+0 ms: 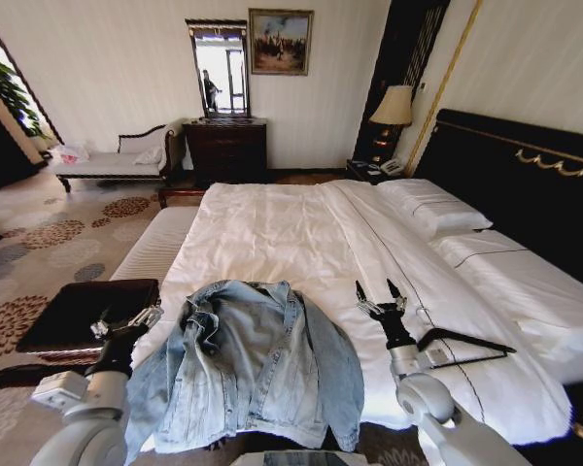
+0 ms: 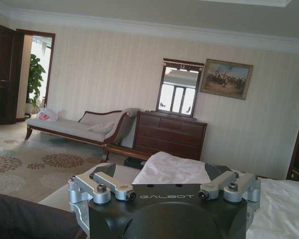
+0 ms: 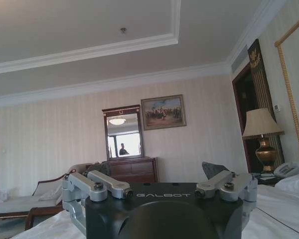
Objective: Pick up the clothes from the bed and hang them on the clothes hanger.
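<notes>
Flat on the bed, jacket lies collar toward the dresser.

dresser | mirror | painting | lamp | bench | patterned carpet

Two rounded silver-grey arms carry black wrists. The left gripper and right gripper share black housings lettered "GALBOT", silver linkage bars with dark screws, and black fingertips.
</notes>
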{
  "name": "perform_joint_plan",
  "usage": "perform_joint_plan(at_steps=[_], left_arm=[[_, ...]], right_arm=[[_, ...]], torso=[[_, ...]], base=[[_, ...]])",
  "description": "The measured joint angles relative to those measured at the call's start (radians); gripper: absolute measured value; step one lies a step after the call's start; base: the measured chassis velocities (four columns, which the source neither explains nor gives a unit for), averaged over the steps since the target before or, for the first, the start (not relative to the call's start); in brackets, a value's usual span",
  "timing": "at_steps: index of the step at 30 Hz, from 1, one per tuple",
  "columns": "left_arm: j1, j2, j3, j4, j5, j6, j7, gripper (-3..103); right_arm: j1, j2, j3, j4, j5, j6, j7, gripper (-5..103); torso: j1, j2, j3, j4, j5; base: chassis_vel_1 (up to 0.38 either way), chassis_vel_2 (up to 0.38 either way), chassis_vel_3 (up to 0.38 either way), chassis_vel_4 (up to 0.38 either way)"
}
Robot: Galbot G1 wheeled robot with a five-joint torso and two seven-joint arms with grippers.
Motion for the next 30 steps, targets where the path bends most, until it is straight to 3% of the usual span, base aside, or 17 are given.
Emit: perform_joint_plan(at_steps=[7,14,22,30], left_arm=[[0.002,0.005,-0.012,0.004,0.000,0.005,-0.012,100],[0.001,0.004,-0.009,0.004,0.001,0.013,-0.020,100],[0.008,0.006,-0.009,0.001,0.006,0.013,-0.021,100],[0.010,0.012,-0.012,0.001,0.012,0.011,-0.021,100]], right_arm=[[0.000,0.013,-0.013,-0.013,-0.012,0.003,0.008,100],[-0.004,0.014,-0.008,-0.013,-0.017,0.008,0.009,100],[-0.006,0.023,-0.006,-0.027,-0.026,0.012,0.015,100],[-0.006,0.036,-0.007,-0.047,-0.016,0.014,0.026,100]], torso=[[0.000,0.000,0.000,0.0000,-0.0002],[0.001,0.000,0.000,-0.0003,0.0003],[0.000,0.000,0.000,-0.0002,-0.0002],[-0.001,0.000,0.000,0.0000,-0.0001]], base=[[-0.113,-0.125,0.113,0.144],[-0.146,-0.340,0.114,0.338],[0.039,-0.347,-0.054,0.339],[0.047,-0.132,-0.037,0.104]])
